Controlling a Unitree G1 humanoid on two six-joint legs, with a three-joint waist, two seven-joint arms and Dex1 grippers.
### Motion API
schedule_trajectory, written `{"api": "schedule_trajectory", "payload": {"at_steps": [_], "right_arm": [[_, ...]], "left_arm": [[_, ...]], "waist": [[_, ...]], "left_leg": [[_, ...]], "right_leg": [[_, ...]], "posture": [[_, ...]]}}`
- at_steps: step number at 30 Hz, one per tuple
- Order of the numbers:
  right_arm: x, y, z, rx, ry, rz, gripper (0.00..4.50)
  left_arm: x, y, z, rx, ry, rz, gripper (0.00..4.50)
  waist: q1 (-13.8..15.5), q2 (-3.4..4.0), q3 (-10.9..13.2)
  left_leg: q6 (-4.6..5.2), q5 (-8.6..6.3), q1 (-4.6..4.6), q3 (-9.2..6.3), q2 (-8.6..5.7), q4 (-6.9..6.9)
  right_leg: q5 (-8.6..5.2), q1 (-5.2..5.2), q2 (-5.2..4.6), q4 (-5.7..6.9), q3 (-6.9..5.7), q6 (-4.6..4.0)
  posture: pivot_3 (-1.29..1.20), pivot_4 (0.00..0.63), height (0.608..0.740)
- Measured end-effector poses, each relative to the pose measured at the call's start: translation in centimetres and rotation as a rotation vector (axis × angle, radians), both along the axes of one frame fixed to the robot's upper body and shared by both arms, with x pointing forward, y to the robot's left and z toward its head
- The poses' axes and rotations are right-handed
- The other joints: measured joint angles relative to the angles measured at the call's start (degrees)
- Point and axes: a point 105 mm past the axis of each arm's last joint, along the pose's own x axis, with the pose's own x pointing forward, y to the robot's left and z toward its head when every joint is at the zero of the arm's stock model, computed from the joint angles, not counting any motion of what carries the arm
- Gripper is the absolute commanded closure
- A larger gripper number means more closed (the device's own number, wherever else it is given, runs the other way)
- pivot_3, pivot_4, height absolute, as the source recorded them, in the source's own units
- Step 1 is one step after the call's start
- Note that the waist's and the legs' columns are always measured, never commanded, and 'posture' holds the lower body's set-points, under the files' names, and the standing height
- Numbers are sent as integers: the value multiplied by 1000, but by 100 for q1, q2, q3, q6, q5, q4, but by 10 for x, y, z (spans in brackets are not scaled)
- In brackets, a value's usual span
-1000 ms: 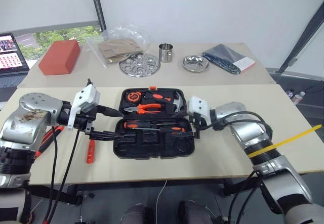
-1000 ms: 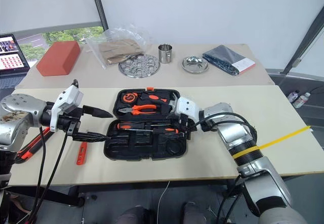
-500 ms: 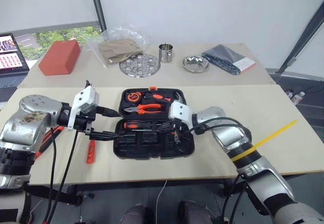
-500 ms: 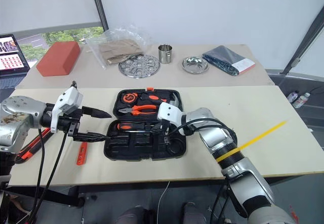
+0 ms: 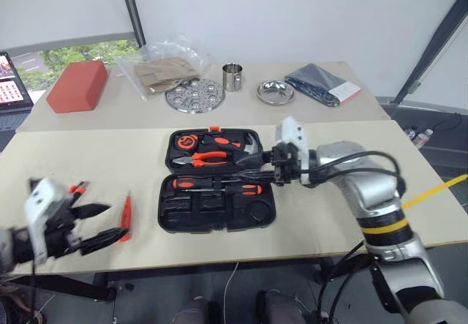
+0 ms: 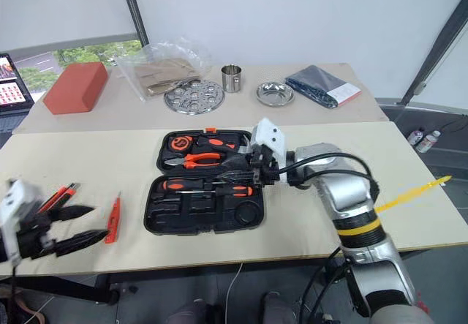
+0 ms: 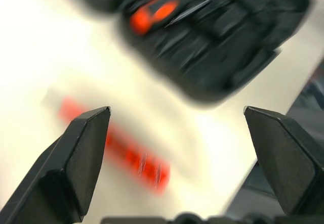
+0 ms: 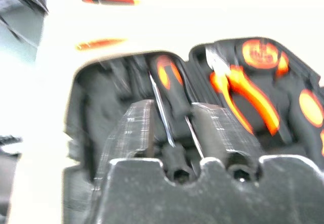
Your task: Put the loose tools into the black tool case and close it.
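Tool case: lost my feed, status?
Left gripper open, empty. Right gripper over open tool case. Orange tool loose on table. Nothing in the way.

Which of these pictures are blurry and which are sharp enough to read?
Left wrist view: heavy smear, the orange tool on the table is just a streak. Right wrist view: soft, the black tool case fuzzy. Both eye views: sharp on the case, only the left pincer slightly smeared.

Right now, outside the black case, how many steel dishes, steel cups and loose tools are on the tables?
Steel dishes: 2 (perforated dish, small bowl)
Steel cups: 1 (steel cup)
Loose tools: 2 (slim orange tester pen, orange and black tool)
Total: 5
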Motion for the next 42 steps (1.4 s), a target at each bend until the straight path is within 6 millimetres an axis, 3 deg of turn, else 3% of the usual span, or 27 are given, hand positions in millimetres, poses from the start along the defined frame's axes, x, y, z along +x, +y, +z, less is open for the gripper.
{"api": "schedule_trajectory", "payload": {"at_steps": [4, 5, 7, 11, 17, 24, 27, 36, 39, 42], "right_arm": [[-15, -5, -1, -10, 36, 32, 122], [-17, -5, -1, -10, 42, 37, 42], [-21, -3, 0, -7, 36, 50, 42], [-26, -2, 0, -6, 27, 49, 42], [-27, -2, -3, -8, 10, 11, 42], [-30, -8, -13, -19, 14, -40, 42], [-31, -8, -13, -21, 3, -50, 0], [-45, -25, -11, -35, 37, -60, 0], [-61, -38, -14, -63, 95, -37, 0], [-72, -45, -16, -80, 124, -39, 0]], "left_arm": [[-30, 15, -13, 2, 52, 165, 0], [-29, 16, -14, 12, 58, 190, 0], [-25, 16, -13, 21, 57, 226, 0], [9, 10, -7, -6, 72, 299, 0], [51, -8, -10, -48, 189, 347, 0], [76, -27, -29, 24, 295, 326, 0], [82, -29, -32, 63, 304, 330, 613], [97, -11, -37, 129, 260, 323, 4015], [106, 2, -28, 153, 220, 227, 4075], [119, -8, 23, 187, 36, -48, 4075]], "waist": [[54, -10, -5], [118, -9, -5], [192, -9, -5], [319, -17, -10], [267, -49, -28], [199, -51, -28], [210, -44, -31], [288, -20, -45], [306, -25, -42], [309, -52, -32]], "left_leg": [[-47, -27, 3, -1, -1, 1], [-51, -27, 3, -1, -1, 2], [-62, -19, 7, -3, -1, 4], [-67, -6, 16, -10, -7, 7], [-54, 8, -1, -2, -5, 2], [-49, 13, 7, 3, -2, -12], [-72, 3, 18, 8, -3, -12], [-82, 1, 41, 3, 0, -16], [-84, 2, 3, -1, 0, -15], [-86, 4, -23, -4, 0, -12]], "right_leg": [[1, 2, -13, 0, -2, -3], [5, -4, -19, 1, -3, -9], [16, -12, -44, 0, -7, -24], [27, -7, -31, 1, -13, -13], [49, 1, 11, 8, -9, -25], [32, 1, 16, 6, -8, -29], [31, 7, 9, 9, -1, -28], [28, 20, -31, 10, 5, -35], [30, -15, -40, 10, -10, -45], [34, -26, -42, -7, -35, -52]], "posture": [[0, 150, 734], [0, 150, 734], [0, 150, 734], [0, 150, 734], [0, 150, 734], [0, 150, 734], [0, 150, 734], [0, 150, 734], [0, 150, 734], [0, 150, 734]]}}
